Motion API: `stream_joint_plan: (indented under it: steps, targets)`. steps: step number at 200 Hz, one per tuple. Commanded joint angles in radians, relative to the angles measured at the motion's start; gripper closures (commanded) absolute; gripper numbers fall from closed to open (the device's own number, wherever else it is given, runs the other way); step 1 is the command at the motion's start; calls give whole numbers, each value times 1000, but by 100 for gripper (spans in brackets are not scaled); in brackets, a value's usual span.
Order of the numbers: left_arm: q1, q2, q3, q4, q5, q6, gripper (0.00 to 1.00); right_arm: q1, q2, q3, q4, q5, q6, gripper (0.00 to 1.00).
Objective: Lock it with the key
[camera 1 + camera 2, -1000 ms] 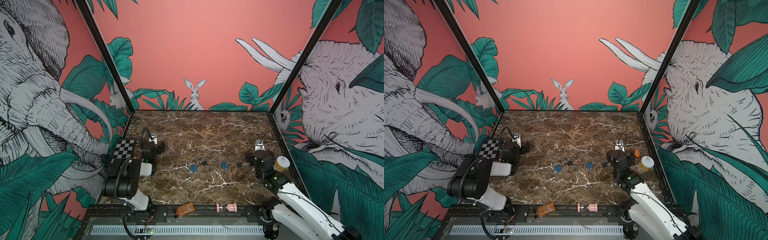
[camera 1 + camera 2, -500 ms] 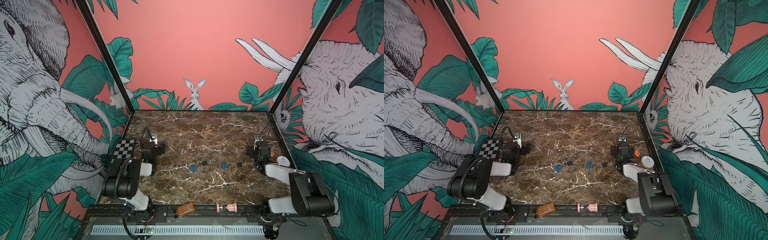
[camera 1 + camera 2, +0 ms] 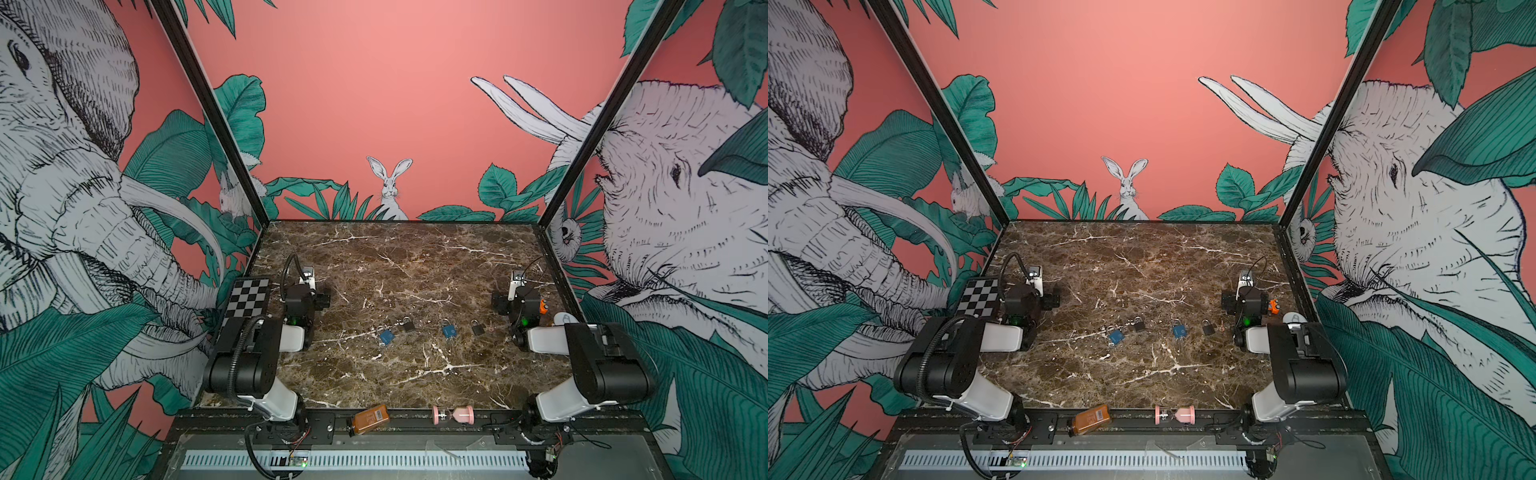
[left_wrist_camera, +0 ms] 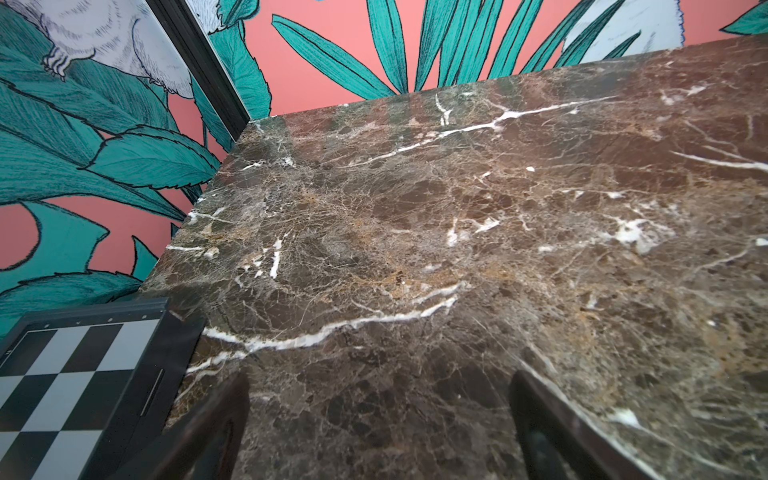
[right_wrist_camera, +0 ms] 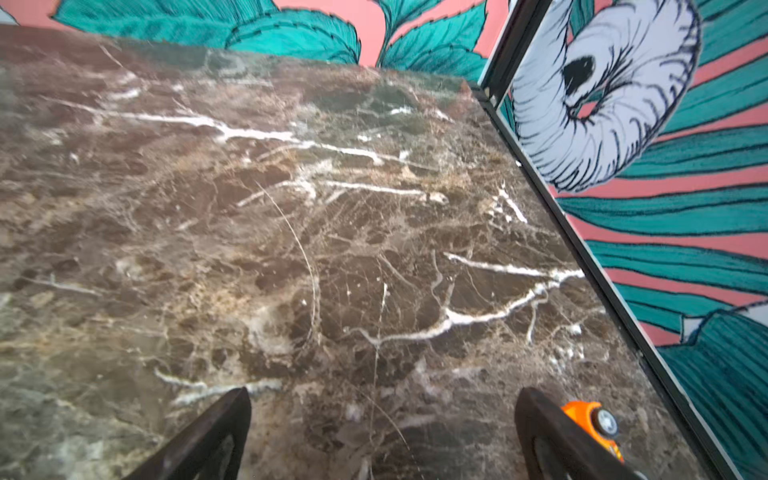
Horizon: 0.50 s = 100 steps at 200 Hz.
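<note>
- Marble counter (image 3: 395, 257) is carrying four padlocks (image 3: 449, 331) mid-counter (two blue, two black).
- I am seeing left gripper (image 4: 380, 415) and right gripper (image 5: 382, 432) gaping wide, gripping nothing.

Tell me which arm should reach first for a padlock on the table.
Right, probably. The right gripper, open, sits close beside the rightmost black padlock; the left gripper, also open, is farther from its nearest blue padlock.

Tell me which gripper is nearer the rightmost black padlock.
Right. The right gripper sits just to the right of the rightmost black padlock, fingers open. The left gripper is far off on the opposite side.
</note>
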<state>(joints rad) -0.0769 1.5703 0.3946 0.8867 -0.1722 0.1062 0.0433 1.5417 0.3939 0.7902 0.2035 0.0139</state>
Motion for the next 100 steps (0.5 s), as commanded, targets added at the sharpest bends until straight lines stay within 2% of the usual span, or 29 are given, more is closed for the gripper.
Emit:
stream_joint_plan:
  steps: [1, 100]
  targets:
    - [5, -21, 6, -1, 8, -5, 2, 1, -14, 4, 65, -9, -6, 2]
    - [5, -18, 10, -2, 8, -5, 2, 5, -13, 5, 64, -4, -8, 2]
